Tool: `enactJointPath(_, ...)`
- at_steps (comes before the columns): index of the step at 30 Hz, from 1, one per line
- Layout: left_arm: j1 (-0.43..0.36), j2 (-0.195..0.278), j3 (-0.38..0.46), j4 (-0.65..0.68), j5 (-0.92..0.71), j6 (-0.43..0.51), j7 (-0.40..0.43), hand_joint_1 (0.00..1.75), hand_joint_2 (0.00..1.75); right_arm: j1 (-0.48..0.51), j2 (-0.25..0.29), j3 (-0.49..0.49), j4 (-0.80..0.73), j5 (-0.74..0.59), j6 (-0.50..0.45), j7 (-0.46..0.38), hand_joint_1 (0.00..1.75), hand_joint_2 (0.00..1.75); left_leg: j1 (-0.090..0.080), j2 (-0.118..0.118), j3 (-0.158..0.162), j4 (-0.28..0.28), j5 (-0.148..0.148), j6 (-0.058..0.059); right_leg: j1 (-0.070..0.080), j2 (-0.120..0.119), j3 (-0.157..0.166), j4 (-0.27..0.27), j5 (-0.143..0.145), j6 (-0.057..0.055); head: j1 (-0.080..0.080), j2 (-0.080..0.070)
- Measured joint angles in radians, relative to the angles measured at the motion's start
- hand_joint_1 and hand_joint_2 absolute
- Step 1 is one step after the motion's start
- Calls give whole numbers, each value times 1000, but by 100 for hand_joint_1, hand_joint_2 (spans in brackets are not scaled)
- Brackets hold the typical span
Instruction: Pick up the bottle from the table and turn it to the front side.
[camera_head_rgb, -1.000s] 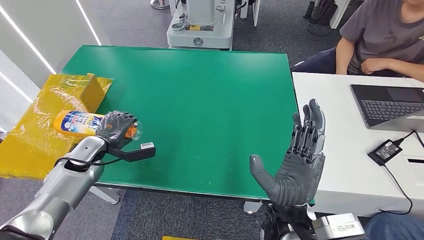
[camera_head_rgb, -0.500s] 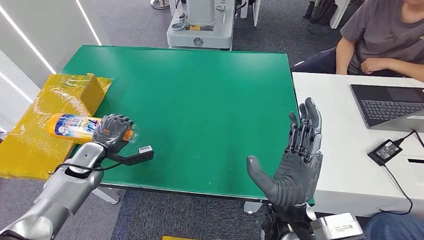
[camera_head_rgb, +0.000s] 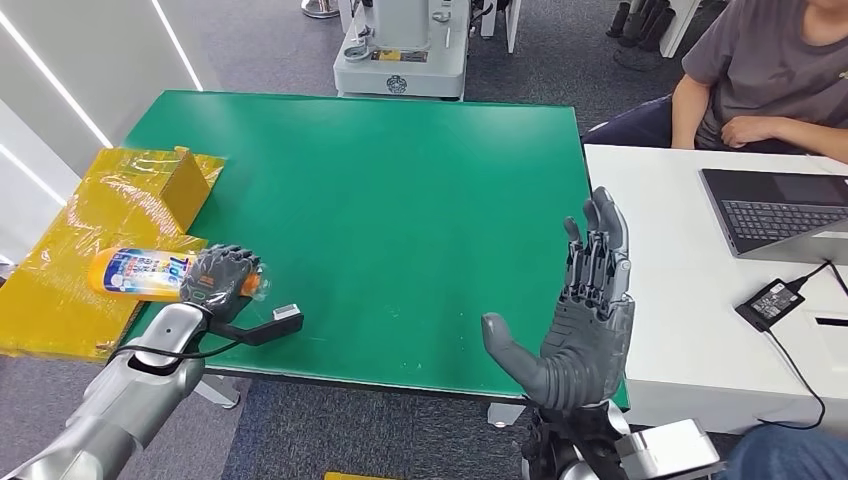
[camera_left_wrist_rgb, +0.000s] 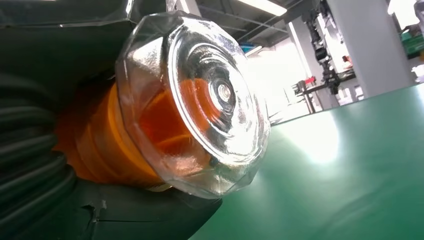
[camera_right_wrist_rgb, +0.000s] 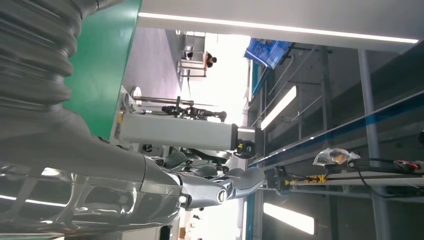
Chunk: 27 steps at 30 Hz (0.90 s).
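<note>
Left hand (camera_head_rgb: 222, 281) gripped orange bottle with clear faceted cap (camera_head_rgb: 150, 275) sideways over green table (camera_head_rgb: 400, 200) edge; right hand (camera_head_rgb: 585, 320) released, fingers spread. Advice: roll wrist slowly, label forward, grip firm.

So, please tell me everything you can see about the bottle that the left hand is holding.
The bottle is orange plastic with a clear faceted cap over an orange top, and a label in white, blue and yellow; its print is too small to read. It lies roughly level, cap toward the green table, base over the yellow wrapped box. The left hand grips it around the cap end, lifted off the table at its near left edge. Nothing else visibly touches it.
</note>
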Motion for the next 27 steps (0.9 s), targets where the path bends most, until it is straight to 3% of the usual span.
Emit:
enactJointPath(7,43,-1,27,0,6,0,19,175,175,-27,0,0,10,0,24,5,0,175,0,0,0,0,0,0,0,0,0,0,0,0,0,0)
enactJointPath(8,47,-1,30,0,6,0,23,168,175,-30,0,0,12,0,27,5,0,175,0,0,0,0,0,0,0,0,0,0,0,0,0,0)
enactJointPath(12,63,-3,38,0,-3,0,48,3,175,-41,0,2,14,0,38,14,0,175,0,0,0,0,0,0,0,0,0,0,0,0,0,0)
enactJointPath(18,69,-9,47,0,-49,25,107,0,175,-57,0,6,13,7,67,38,0,175,0,0,0,0,0,0,0,0,0,0,0,0,0,0)
enactJointPath(27,87,-10,64,0,-61,45,127,0,175,-72,0,9,14,-5,80,39,0,175,0,0,0,0,0,0,0,0,0,0,0,0,0,0)
